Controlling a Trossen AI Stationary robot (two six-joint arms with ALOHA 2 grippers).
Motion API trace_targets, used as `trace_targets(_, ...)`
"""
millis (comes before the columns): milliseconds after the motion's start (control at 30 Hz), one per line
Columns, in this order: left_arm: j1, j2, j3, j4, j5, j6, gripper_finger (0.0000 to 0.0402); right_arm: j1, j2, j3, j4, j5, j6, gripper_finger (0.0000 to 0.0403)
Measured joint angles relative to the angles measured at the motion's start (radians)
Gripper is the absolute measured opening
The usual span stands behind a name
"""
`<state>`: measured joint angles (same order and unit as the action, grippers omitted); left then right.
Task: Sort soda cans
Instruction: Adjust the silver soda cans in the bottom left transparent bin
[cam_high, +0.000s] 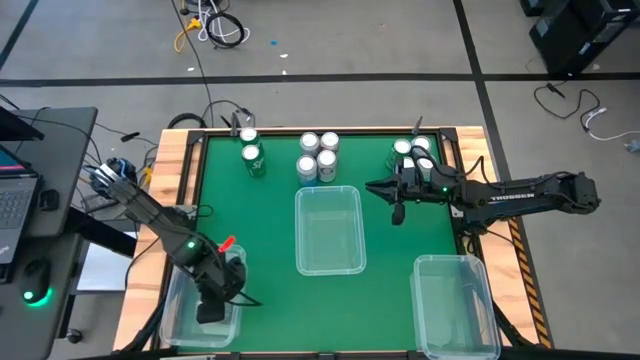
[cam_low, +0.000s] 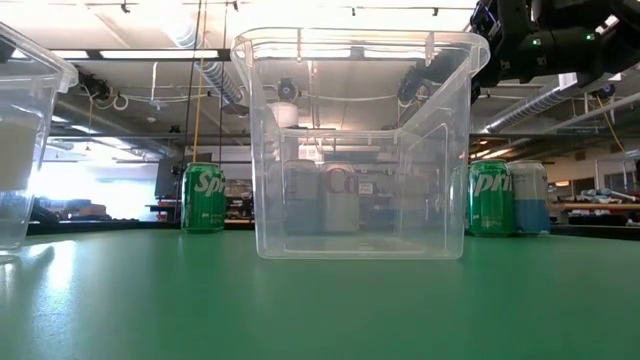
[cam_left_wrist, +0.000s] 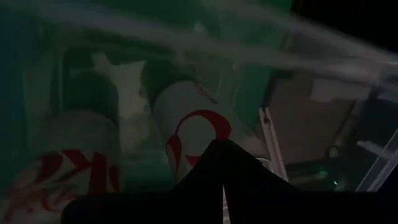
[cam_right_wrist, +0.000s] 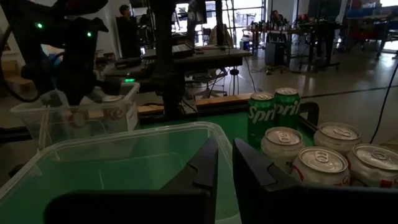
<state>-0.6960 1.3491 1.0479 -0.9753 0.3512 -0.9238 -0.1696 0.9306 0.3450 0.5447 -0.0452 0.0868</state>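
My left gripper reaches steeply down into the clear left bin, shut with nothing between its fingers. Two silver-white soda cans with red lettering stand in that bin, right in front of it. My right gripper hovers level at the middle bin's far right corner, its fingers almost together and holding nothing. At the far edge two green cans, several silver-topped cans and a further cluster stand upright on the green mat. My left gripper's shut fingertips stand right before the side of the nearer silver-white can, coming from above at a slant. Whether they touch it I cannot tell.
The clear middle bin stands in the table's centre, and a third clear bin sits at the near right. In the low view, green cans and a blue one show behind it. Wooden rails edge the table.
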Motion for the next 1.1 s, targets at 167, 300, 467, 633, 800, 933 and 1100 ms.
trace_targets(167, 0.000, 0.000, -0.020, -0.030, 0.063, -0.024, 0.0000, 0.000, 0.000, 0.000, 0.000, 0.000, 0.000, 0.0037)
trace_targets(300, 0.000, 0.000, -0.009, -0.109, 0.063, -0.025, 0.0000, 0.000, 0.000, 0.000, 0.000, 0.000, 0.000, 0.0037)
trace_targets(467, 0.000, 0.000, 0.011, -0.267, 0.065, -0.027, 0.0000, 0.000, 0.000, 0.000, 0.000, 0.000, 0.000, 0.0037)
trace_targets(633, 0.000, 0.000, 0.014, -0.211, 0.077, -0.026, 0.0000, 0.000, 0.000, 0.000, 0.000, 0.000, 0.000, 0.0037)
trace_targets(800, 0.000, 0.000, 0.016, -0.050, 0.029, -0.025, 0.0000, 0.000, 0.000, 0.000, 0.000, 0.000, 0.000, 0.0037)
trace_targets(933, 0.000, 0.000, 0.016, 0.030, 0.027, -0.027, 0.0000, 0.000, 0.000, 0.000, 0.000, 0.000, 0.000, 0.0037)
trace_targets(1100, 0.000, -0.001, 0.005, 0.039, 0.052, -0.034, 0.0000, 0.000, 0.000, 0.000, 0.000, 0.000, 0.000, 0.0037)
